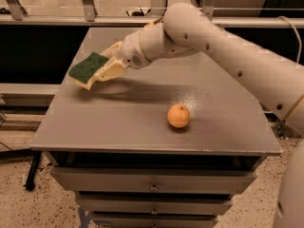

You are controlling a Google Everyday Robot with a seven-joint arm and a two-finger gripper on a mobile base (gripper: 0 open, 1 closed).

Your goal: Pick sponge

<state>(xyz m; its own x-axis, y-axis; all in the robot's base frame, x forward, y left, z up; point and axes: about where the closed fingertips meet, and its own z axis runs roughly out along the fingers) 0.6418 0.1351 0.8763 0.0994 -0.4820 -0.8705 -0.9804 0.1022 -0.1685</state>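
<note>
The sponge (pixel 87 67), dark green on top over pale yellow foam, is held in the air above the left part of the grey table (pixel 142 122). My gripper (pixel 105 66) is shut on the sponge from its right side, with a cream finger above and below it. The sponge casts a shadow on the table below. The white arm reaches in from the right across the back of the table.
An orange fruit (pixel 178 115) sits on the table right of centre, near the front. The table has drawers (pixel 152 186) below its front edge. A metal rail (pixel 71 20) runs behind the table. The left table edge drops to the floor.
</note>
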